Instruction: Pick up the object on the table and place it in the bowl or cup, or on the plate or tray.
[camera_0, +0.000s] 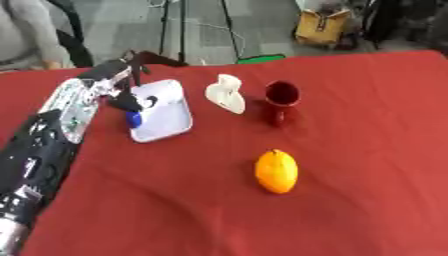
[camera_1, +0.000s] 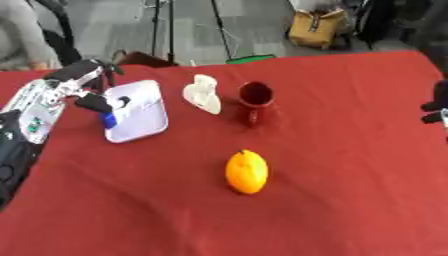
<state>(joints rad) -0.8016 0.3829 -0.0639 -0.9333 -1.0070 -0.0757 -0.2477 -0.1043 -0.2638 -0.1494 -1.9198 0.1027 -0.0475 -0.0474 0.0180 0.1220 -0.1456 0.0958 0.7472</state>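
Left robot hand (camera_0: 118, 82): one, at the end of the black and silver left arm, reaching in over the near-left edge of a white tray (camera_0: 171, 112). Fingers extended above the tray's left rim; thumb pointing down toward the blue cap of a white bottle. Whether the robot hand grips that object cannot be told; the fingers look mostly straight.

White bottle with a blue cap: one, directly under the thumb, at the tray's left rim. Whether it rests on the tray or is still lifted cannot be told.

White tray: one, rectangular, lying flat on the worktop, immediately to the right of and beneath the left robot hand. A dark fingertip shows at the white bottle over its surface.

White object (camera_0: 227, 93): one, irregular in shape, lying just beyond the tray's right edge, farther right of the left robot hand.

Dark red cup (camera_0: 282, 95): one, upright, handle toward the near side, to the right of the white object and close beside it.

Orange fruit (camera_0: 276, 171): one, oval, lying well to the right of and nearer than the left robot hand, apart from everything else.

Worktop (camera_0: 350, 150): one, covered in red cloth.

Right robot hand (camera_1: 435, 107): one, only a dark part showing at the right edge of the right eye view, well away from the left robot hand; finger state cannot be told.

A white bottle with a blue cap is between the left robot hand and the tray.
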